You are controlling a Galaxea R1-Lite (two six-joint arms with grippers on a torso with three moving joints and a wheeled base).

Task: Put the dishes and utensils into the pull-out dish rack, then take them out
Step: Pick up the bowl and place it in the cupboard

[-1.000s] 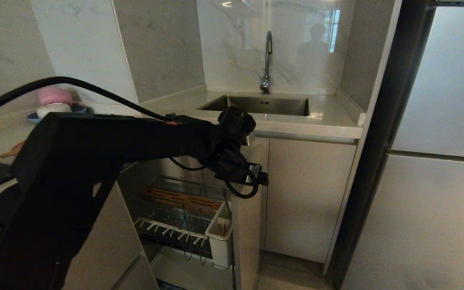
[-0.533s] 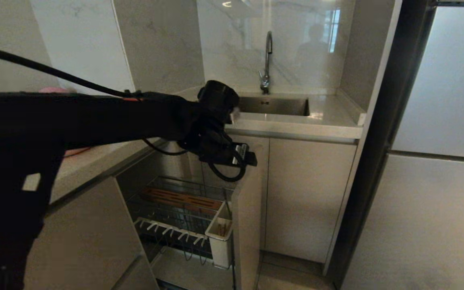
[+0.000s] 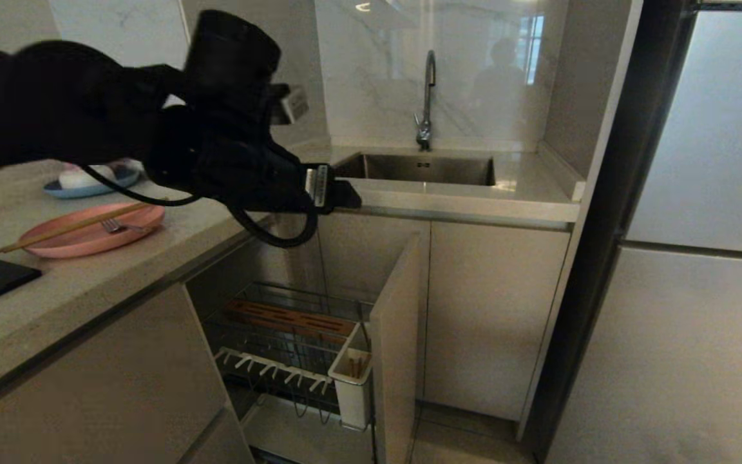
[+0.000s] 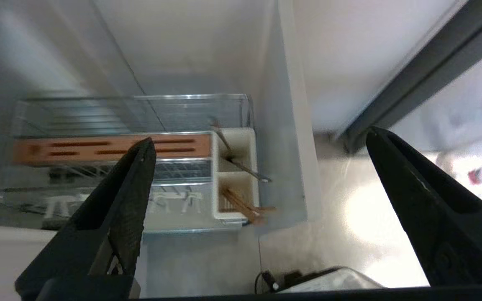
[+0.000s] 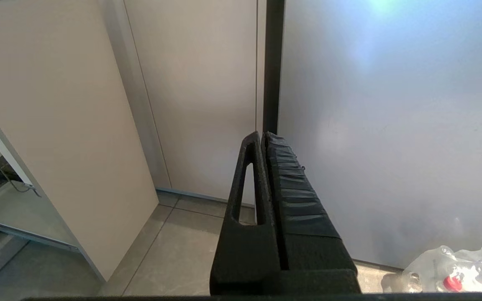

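The salmon-pink plate [image 3: 91, 237] lies on the counter at the left, with tan chopsticks [image 3: 62, 229] and a small silver fork [image 3: 116, 225] resting on it. Below, the pull-out dish rack [image 3: 284, 335] stands open. Its white utensil cup [image 4: 236, 173] holds brown chopsticks [image 4: 243, 207] in one compartment and a metal utensil [image 4: 241, 163] in the other. My left gripper [image 3: 339, 193] hangs open and empty above counter height, over the rack [image 4: 111, 144]. In the left wrist view the left gripper [image 4: 258, 134] has its fingers wide apart. My right gripper [image 5: 264, 136] is shut and parked low by the fridge.
A blue plate with small bowls [image 3: 87, 180] sits behind the pink plate. The sink [image 3: 422, 169] and faucet [image 3: 429, 96] fill the counter corner. The rack's beige door front [image 3: 397, 335] juts out. A fridge [image 3: 699, 258] stands at the right, and a plastic bottle [image 5: 454, 276] lies on the floor.
My left arm has risen from in front of the rack to above the counter and swung left, uncovering the pink plate. Its gripper stayed open. The right arm has not moved.
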